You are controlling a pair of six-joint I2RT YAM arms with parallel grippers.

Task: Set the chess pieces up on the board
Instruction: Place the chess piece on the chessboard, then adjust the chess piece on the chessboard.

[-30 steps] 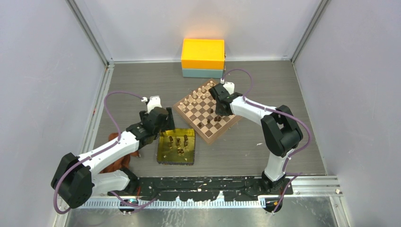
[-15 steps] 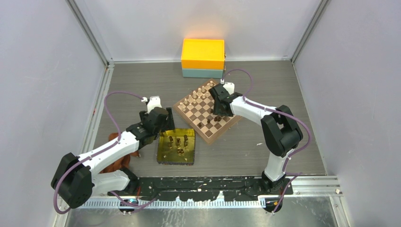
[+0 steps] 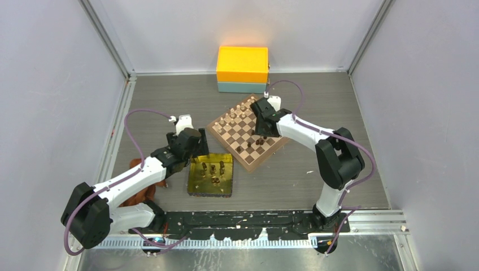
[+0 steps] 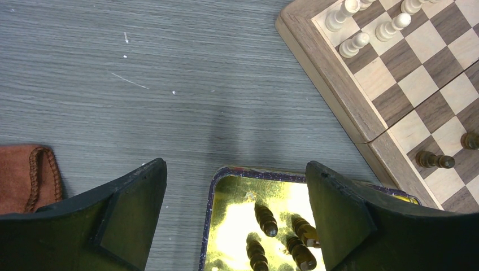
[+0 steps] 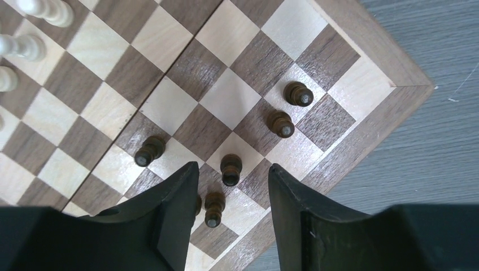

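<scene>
Over the board's (image 5: 361,135) near edge, right fingers (image 5: 294,209) stand open above chess pieces (image 5: 230,169); left fingers (image 4: 130,209) open above tray (image 4: 248,172) rim.

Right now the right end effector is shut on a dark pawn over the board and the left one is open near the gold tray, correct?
No. The right end effector is open; the right wrist view shows the dark pawn standing free between its fingers. The rest holds.

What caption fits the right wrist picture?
Open right gripper hovers above dark chess pieces standing on the board.
</scene>
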